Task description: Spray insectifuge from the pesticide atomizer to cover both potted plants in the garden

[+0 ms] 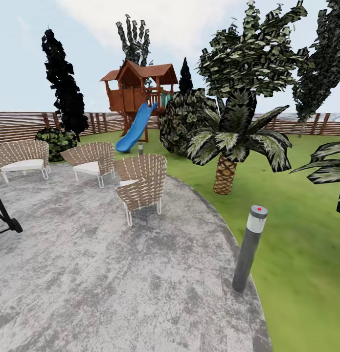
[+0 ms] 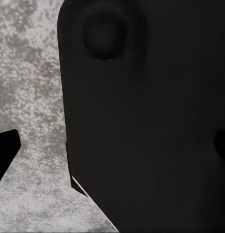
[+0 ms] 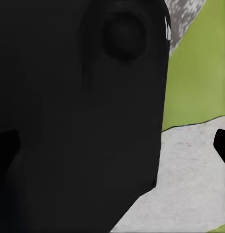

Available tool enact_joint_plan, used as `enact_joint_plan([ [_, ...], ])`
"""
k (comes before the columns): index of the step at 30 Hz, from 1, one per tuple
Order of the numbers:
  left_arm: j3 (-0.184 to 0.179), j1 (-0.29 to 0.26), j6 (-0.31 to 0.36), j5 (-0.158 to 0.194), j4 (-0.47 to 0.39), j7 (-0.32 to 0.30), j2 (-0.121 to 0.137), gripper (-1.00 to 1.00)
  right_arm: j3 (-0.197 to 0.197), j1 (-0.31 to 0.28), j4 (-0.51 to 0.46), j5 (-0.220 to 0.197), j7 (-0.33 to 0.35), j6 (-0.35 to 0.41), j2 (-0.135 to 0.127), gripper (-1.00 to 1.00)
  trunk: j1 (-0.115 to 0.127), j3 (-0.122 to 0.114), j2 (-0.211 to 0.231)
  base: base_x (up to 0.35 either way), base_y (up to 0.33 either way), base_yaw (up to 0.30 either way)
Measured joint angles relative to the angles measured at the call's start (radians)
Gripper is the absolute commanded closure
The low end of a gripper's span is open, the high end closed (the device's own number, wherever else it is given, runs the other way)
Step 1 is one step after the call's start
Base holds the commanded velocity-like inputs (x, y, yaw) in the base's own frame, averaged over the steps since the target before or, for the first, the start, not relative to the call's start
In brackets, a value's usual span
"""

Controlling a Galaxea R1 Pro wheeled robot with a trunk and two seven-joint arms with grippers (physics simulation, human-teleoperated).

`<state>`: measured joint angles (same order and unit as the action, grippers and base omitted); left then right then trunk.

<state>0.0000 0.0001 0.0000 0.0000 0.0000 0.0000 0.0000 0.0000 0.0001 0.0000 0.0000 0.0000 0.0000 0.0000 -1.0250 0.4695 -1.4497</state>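
Observation:
The garden lies ahead in the head view: green lawn (image 1: 297,234), a mottled grey paved round (image 1: 116,274) and a brown slat fence (image 1: 18,124). The pesticide atomizer and the potted plants are out of view. In the left wrist view my left gripper (image 2: 112,145) is open, with its dark fingertips (image 2: 6,149) at the picture's two edges and a black robot panel (image 2: 141,111) close behind. My right gripper (image 3: 112,145) is open too, its fingertips (image 3: 223,145) far apart, with nothing between them.
Three wicker chairs (image 1: 140,183) stand on the paving. A grey bollard lamp (image 1: 249,249) marks its edge. On the lawn are a scaly-trunked palm (image 1: 226,171), dark shrubs (image 1: 182,122) and a wooden playhouse with a blue slide (image 1: 135,128). A black frame (image 1: 4,215) juts in at left.

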Motion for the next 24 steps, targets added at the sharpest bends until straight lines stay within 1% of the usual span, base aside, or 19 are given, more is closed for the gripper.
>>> enact_joint_plan([
  [1, 0.0, 0.0, 0.0, 0.0, 0.0, 0.0, 0.0, -1.0, 0.0, 0.0, 0.0, 0.0, 0.0, 0.0, 0.0, -1.0, 0.0, 0.0, 0.0, 0.0, 0.0, 0.0],
  [2, 0.003, 0.0, -0.001, 0.003, -0.003, -0.004, -0.004, -1.0, 0.0, 0.001, -0.005, 0.003, 0.003, -0.002, 0.006, -1.0, 0.0, 0.0, 0.0, 0.0, 0.0, 0.0],
  [5, 0.002, 0.0, -0.001, 0.002, -0.003, -0.004, -0.003, -1.0, 0.0, 0.001, -0.017, 0.002, 0.003, -0.002, 0.021, -1.0, 0.0, 0.0, 0.0, 0.0, 0.0, 0.0],
  [7, 0.0, 0.0, -0.001, 0.0, 0.0, -0.004, -0.003, -1.0, 0.0, 0.001, -0.019, 0.002, 0.003, -0.002, 0.023, -1.0, 0.0, 0.0, 0.0, 0.0, 0.0, 0.0],
  [12, -0.003, 0.0, -0.001, -0.006, 0.004, -0.004, -0.001, -1.0, -0.003, 0.001, -0.048, 0.001, 0.001, -0.026, 0.048, -1.0, 0.0, 0.0, 0.0, 0.0, 0.0, 0.0],
  [18, -0.005, 0.0, -0.001, -0.009, 0.004, -0.004, 0.002, -1.0, -0.003, 0.001, -0.06, 0.0, -0.002, -0.059, 0.051, -1.0, 0.0, 0.0, 0.0, 0.0, 0.0, 0.0],
  [22, -0.007, 0.0, -0.001, -0.01, 0.005, -0.004, 0.006, -1.0, 0.0, 0.001, -0.063, 0.002, -0.003, -0.066, 0.051, -1.0, 0.0, 0.0, 0.0, 0.0, 0.0, 0.0],
  [24, -0.005, 0.0, -0.001, -0.007, 0.003, -0.004, 0.0, -1.0, 0.0, 0.001, -0.075, 0.003, -0.004, -0.067, 0.048, -1.0, 0.0, 0.0, 0.0, 0.0, 0.0, 0.0],
])
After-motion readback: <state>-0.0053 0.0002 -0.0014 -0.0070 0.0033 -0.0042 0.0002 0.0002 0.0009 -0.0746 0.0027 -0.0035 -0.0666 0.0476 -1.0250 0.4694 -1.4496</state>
